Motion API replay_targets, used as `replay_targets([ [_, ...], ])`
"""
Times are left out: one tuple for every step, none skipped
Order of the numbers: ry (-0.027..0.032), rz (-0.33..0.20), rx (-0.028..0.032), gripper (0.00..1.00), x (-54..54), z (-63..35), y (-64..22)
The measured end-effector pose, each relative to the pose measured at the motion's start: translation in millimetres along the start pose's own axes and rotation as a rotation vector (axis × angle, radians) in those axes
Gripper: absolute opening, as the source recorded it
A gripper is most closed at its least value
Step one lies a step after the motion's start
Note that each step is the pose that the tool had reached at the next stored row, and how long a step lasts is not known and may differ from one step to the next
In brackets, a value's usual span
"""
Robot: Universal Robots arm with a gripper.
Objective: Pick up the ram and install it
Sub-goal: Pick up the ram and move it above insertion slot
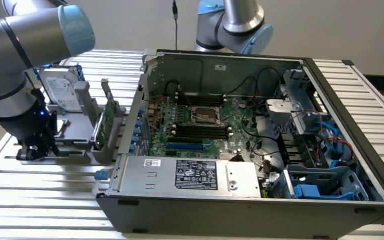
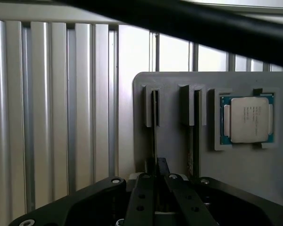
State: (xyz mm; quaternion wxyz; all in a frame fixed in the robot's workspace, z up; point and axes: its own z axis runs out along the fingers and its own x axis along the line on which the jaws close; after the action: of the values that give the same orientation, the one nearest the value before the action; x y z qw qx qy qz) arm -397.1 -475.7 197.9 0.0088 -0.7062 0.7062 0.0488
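Pinches the ram (image 2: 155, 122) in the gripper (image 2: 158, 186), fingers pressed together on its thin edge. Stands upright in a slot of the grey holder (image 2: 172, 141), beside the open computer case (image 1: 199, 67), on the exterior view's left. Probably light, stiff, brittle: best held by bare board edges, clear of chips and contacts, and never bent.

We see the open computer case (image 1: 178, 202) on the desk (image 1: 45, 200), filling the exterior view's centre and right, the motherboard (image 1: 239, 117) inside it, the power supply (image 1: 192, 175) against its near wall. The holder (image 1: 78, 132) stands at left, the hard drive (image 1: 62, 90) at its rear. The ram (image 2: 155, 122) stands in a holder slot, the processor (image 2: 249, 119) beside, the claw (image 2: 160, 176) over the ram.
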Motion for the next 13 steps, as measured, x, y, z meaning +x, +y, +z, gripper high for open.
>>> replay_targets([
  [0.0, 0.0, 0.0, 0.14, -0.1, -0.5, 0.0],
  [0.0001, 0.0, 0.0, 0.14, -0.1, -0.9, 0.1],
  [0.0002, 0.0, 0.0, 0.14, -0.2, -1.5, 0.1],
  [0.0002, 0.0, 0.0, 0.14, -0.3, -2.1, 0.2],
  [0.0003, 0.0, 0.0, 0.14, -0.5, -2.8, 0.2],
  [0.0003, 0.0, 0.0001, 0.14, -0.7, -3.4, 0.2],
  [0.0004, 0.0, 0.0001, 0.14, -0.9, -4.1, 0.2],
  [0.0006, 0.0, 0.0, 0.14, -1.0, -4.9, 0.3],
  [0.0007, 0.0, -0.0001, 0.14, -1.2, -5.7, 0.4],
  [0.0008, 0.0, 0.0, 0.14, -1.4, -6.6, 0.4],
  [0.0009, 0.0, 0.0001, 0.14, -1.6, -7.6, 0.5],
  [0.0011, 0.0, 0.0001, 0.14, -1.9, -8.6, 0.5],
  [0.0012, 0.0, 0.0001, 0.14, -2.1, -9.7, 0.6],
])
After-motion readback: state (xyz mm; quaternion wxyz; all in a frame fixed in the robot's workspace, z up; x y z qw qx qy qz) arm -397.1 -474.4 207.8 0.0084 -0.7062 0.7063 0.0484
